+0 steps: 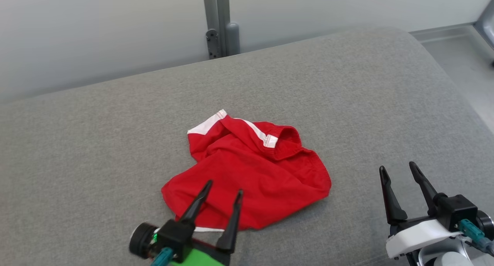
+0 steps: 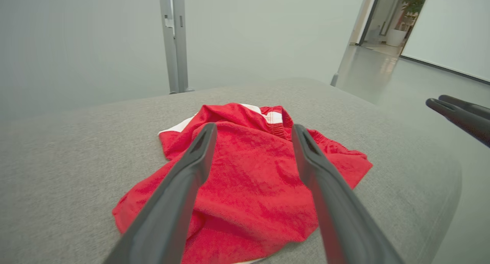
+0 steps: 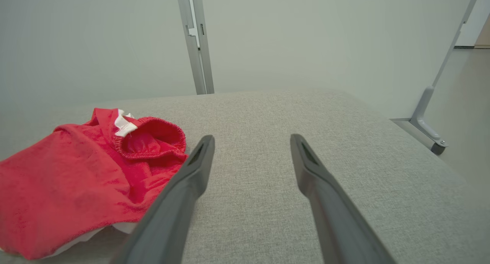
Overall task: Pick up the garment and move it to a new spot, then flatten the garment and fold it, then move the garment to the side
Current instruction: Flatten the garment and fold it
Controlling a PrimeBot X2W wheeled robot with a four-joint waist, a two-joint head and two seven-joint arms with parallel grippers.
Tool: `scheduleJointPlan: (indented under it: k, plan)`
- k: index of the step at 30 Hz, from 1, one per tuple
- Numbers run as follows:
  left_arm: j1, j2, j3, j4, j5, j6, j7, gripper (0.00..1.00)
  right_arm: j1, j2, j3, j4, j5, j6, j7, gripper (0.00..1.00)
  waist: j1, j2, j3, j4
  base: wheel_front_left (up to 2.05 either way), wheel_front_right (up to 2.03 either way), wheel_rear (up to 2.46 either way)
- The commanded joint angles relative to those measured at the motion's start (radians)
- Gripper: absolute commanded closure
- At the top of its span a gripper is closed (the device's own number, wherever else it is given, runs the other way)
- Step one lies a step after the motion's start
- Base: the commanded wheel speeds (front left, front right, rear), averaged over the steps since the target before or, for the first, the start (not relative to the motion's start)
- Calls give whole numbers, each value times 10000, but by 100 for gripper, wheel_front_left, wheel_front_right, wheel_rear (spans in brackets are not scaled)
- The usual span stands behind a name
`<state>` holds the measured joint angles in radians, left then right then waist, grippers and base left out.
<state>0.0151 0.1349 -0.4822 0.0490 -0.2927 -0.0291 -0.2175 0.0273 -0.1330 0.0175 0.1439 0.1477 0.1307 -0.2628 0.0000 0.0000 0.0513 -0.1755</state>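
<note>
The bright red garment (image 1: pixel 251 177) with white stripe trim lies crumpled in a heap on the grey padded surface (image 1: pixel 96 142), its elastic opening toward the back right. My left gripper (image 1: pixel 225 186) is open, its fingers over the garment's near left edge with red cloth showing between them (image 2: pixel 252 172). My right gripper (image 1: pixel 397 167) is open at the lower right, well apart from the garment, over bare grey fabric. In the right wrist view the garment (image 3: pixel 84 172) lies left of my right gripper (image 3: pixel 252 139). The left gripper (image 2: pixel 254 128) grips nothing.
The grey surface (image 3: pixel 344 160) rounds off at the right, where floor (image 1: pixel 463 61) shows beyond. A metal post (image 1: pixel 218 22) and pale wall panels stand behind the far edge. The right gripper's fingers (image 2: pixel 459 116) show at the left wrist view's right edge.
</note>
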Motion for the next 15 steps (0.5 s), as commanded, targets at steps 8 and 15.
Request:
scheduleJointPlan:
  k: [8,15]
  plan:
    - [-2594,-618,-1992,423,769,-673,2025,0,-587,256,-135,-160,125,1,-31,0,0,0,1013,-1746,0,0,0]
    - [-3911,-778,-3011,1963,1063,-642,3622,0,-721,586,-211,-7,240,1,-31,0,0,0,1482,-2818,0,0,0]
